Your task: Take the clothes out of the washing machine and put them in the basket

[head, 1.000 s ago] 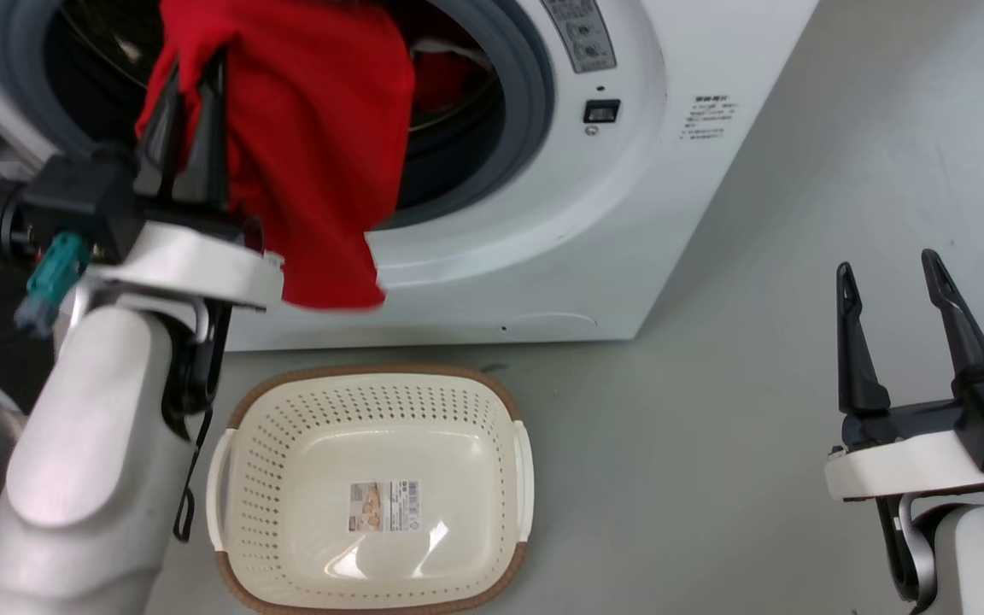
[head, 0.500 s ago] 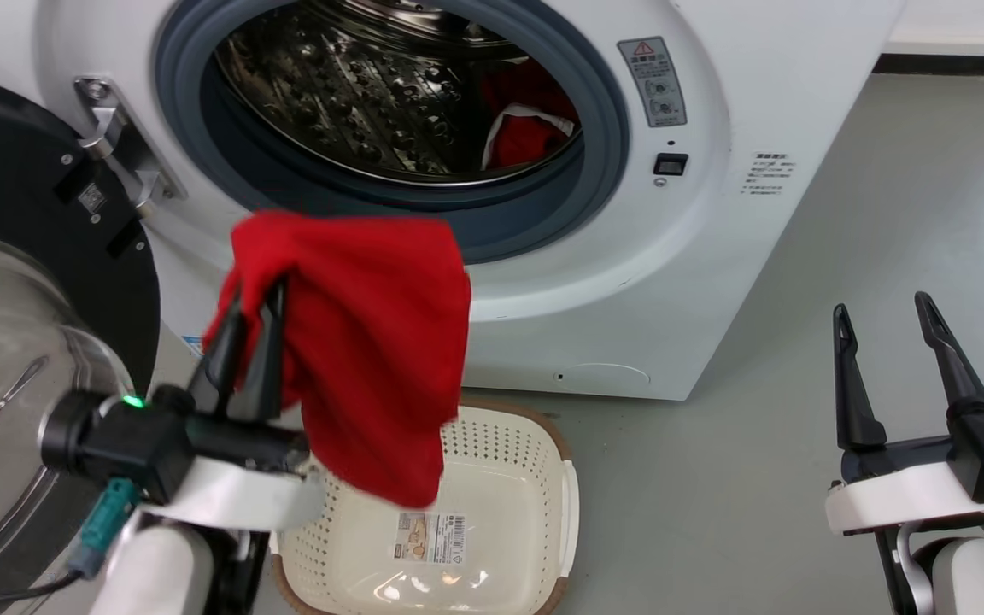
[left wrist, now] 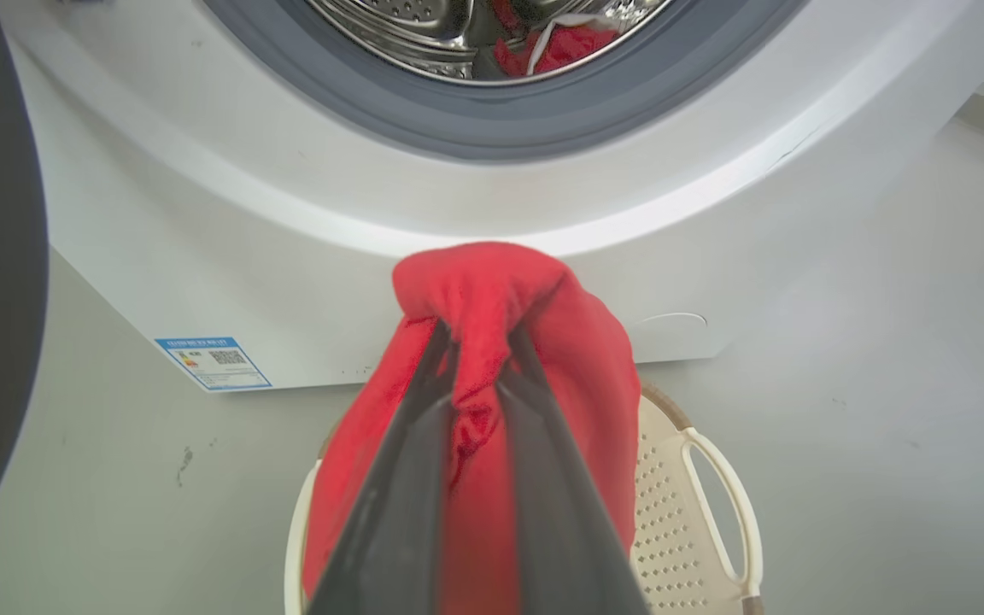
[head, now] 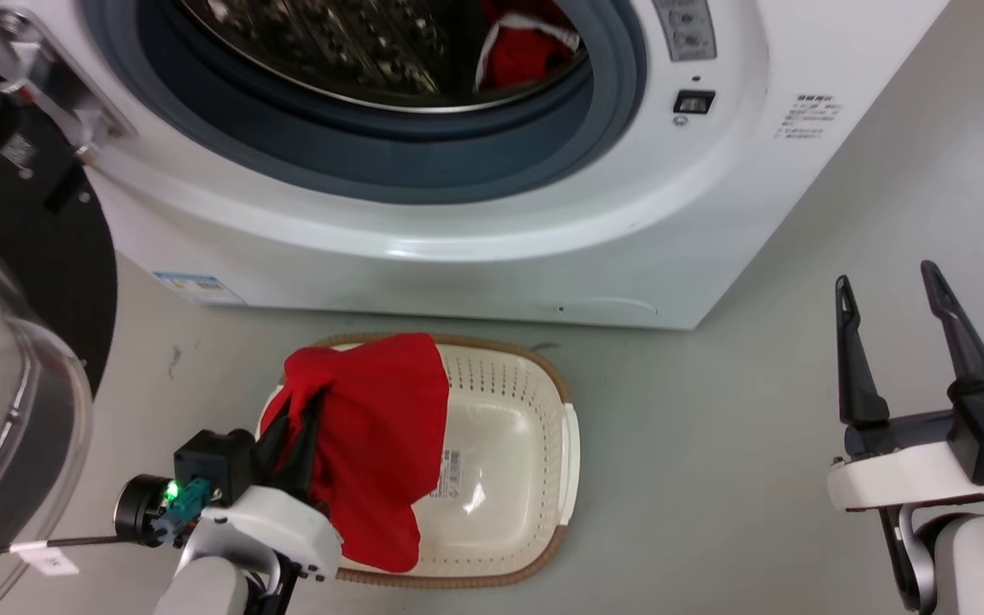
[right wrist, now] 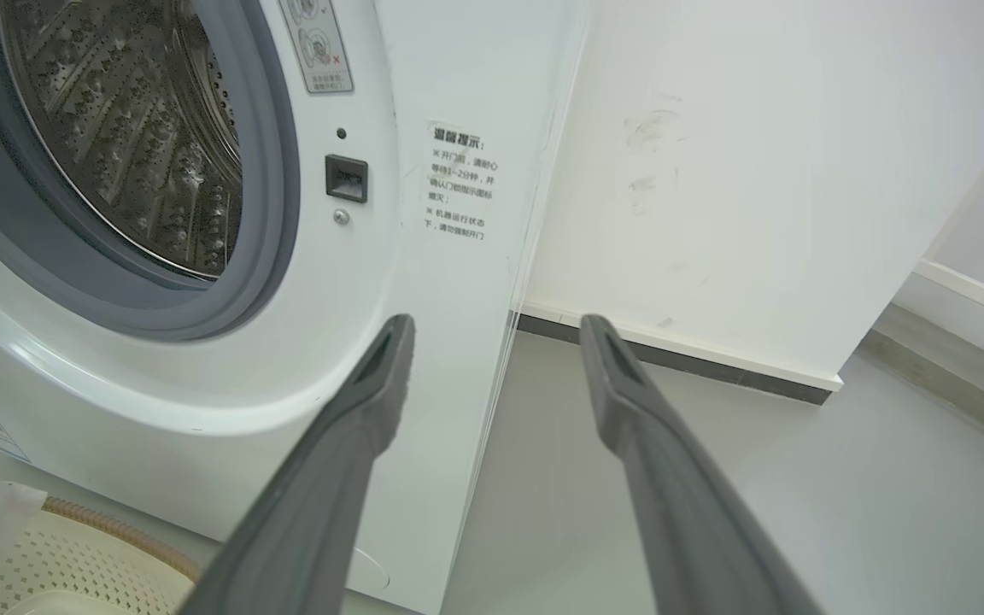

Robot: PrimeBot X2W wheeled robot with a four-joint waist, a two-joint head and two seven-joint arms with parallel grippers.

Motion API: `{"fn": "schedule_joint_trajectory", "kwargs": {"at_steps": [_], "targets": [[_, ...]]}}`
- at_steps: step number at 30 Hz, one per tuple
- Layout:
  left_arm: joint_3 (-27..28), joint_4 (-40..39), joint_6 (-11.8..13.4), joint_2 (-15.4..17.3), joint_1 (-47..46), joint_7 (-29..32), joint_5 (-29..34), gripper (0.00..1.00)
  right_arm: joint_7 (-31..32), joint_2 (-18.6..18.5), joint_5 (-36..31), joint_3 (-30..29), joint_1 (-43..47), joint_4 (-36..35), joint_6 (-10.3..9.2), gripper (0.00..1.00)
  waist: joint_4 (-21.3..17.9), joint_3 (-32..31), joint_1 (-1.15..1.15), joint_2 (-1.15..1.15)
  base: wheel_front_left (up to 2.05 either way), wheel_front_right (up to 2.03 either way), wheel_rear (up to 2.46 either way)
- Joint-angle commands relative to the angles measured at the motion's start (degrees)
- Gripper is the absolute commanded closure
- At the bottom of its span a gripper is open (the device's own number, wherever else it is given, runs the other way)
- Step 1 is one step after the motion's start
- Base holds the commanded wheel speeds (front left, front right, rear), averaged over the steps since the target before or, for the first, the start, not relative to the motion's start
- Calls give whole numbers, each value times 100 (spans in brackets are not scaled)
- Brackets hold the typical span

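Red garment [head: 381, 444] hangs from the left gripper [head: 297, 427], draped over the finger ends and down their right side. Its lower part is inside the basket [head: 565, 453], covering the basket's left half and left rim. Can't tell whether the cloth touches the basket bottom.

In the left wrist view the garment [left wrist: 577, 367] bunches over and between the fingers of the left gripper [left wrist: 482, 342], which are pinched on a fold of it. The basket [left wrist: 663, 512] is directly beneath.

Second red garment with white trim [head: 526, 51] sits inside the drum at the right of the porthole, well apart from both grippers. It is also in the left wrist view [left wrist: 560, 51].

Basket stands on the grey floor [head: 714, 478], just in front of the washing machine [head: 458, 256]. The machine's door [head: 31, 213] is swung open to the left. Blue label [head: 197, 288] is at the machine's lower left corner.

Right gripper [head: 885, 278] is at the lower right, well apart from the basket, with its fingers spread and nothing in them. In the right wrist view the right gripper [right wrist: 496, 329] points at the machine's right front edge [right wrist: 424, 282] and the white wall [right wrist: 714, 171]. A basket corner [right wrist: 56, 547] and a bit of red cloth show at the lower left.
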Motion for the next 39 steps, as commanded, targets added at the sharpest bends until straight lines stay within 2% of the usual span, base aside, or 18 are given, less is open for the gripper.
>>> {"fn": "schedule_joint_trajectory", "kwargs": {"at_steps": [1,9,19,24,31,39], "targets": [[32,221,-67,-75,-201,-15,9,100,-14,-4,-34,-12,-104,-41,-6,0,-118,440,0,0,0,0,0],[-120,1569,-158,-93,-1166,-15,665,100,-14,-3,-268,-11,-353,-275,-6,0,-310,1509,0,0,0,0,0],[-85,2839,-216,-147,-2463,-15,929,100,-14,-3,-266,65,-598,-677,-6,0,-467,2806,0,0,0,0,0],[-160,3474,-223,-150,-2930,-15,985,100,-14,-4,-334,162,-589,-816,-6,0,-542,3170,0,0,0,0,0],[-135,3767,-228,-312,-3380,-15,1017,100,-14,-2,-242,63,-486,-1089,-6,0,-484,3597,0,0,0,0,0],[-81,4144,-247,-454,-3610,-15,902,100,-14,-3,-246,95,-440,-1108,-6,0,-453,3672,0,0,0,0,0]]}}
